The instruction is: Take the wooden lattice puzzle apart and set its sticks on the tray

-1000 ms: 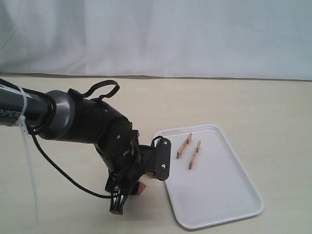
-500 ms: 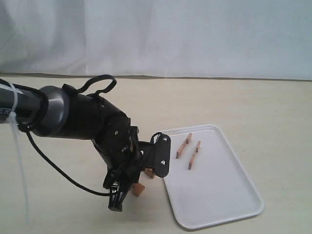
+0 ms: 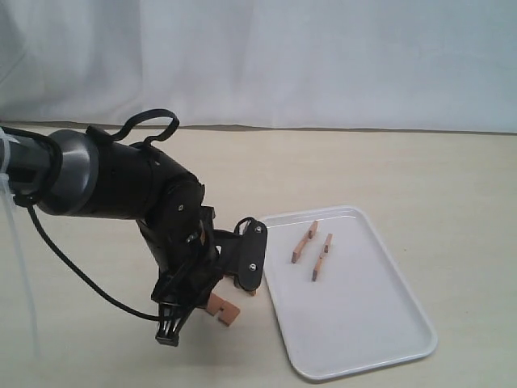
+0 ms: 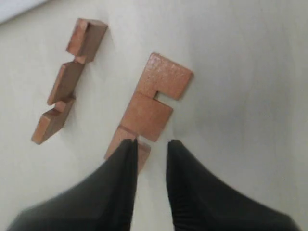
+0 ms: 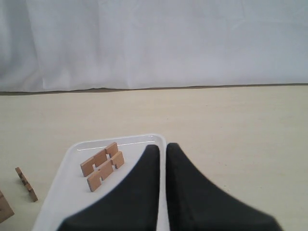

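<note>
Two sticks [image 3: 304,242] lie on the tray [image 3: 355,315], two more on the worktop [image 3: 404,170]. The left tool [image 4: 151,143], tips narrowly apart and seemingly empty, should next straddle the nearer stick [image 4: 154,96] and clamp.

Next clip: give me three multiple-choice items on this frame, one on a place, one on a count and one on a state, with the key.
1. Where do the two sticks that are off the tray lie?
A. On the table, by the left gripper
B. Stacked on the tray's rim
C. Leaning on the white backdrop

2. How many sticks lie on the tray?
A. None
B. Two
C. Four

3. How do the fingers of the right gripper stand?
A. Wide open
B. Closed on a stick
C. Closed together, empty

Key:
1 A: the left wrist view shows both on the bare table by that gripper.
2 B: two lie side by side towards the tray's far end.
3 C: the right wrist view shows them meeting with nothing between.
</note>
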Action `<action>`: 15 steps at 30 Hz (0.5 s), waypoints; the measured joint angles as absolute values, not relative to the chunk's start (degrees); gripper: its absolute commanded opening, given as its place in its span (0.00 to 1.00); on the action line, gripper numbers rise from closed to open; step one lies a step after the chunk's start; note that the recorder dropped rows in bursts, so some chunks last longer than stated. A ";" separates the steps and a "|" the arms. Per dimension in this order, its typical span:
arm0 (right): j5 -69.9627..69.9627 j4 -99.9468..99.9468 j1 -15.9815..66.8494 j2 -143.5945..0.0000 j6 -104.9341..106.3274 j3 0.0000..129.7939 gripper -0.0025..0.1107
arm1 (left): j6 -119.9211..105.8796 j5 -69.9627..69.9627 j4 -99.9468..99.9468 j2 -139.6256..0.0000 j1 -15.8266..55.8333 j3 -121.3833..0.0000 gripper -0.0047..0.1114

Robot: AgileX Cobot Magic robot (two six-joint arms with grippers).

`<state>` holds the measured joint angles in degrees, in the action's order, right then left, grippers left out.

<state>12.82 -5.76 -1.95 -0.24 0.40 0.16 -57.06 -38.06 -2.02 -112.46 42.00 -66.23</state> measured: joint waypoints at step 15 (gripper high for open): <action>12.82 -5.76 -1.95 -0.24 0.40 0.16 0.06 | -57.06 -35.84 -6.17 -112.58 42.00 -66.23 0.47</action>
<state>12.82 -5.76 -1.95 -0.24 0.40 0.16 -57.06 -35.84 -6.17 -112.58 42.00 -66.23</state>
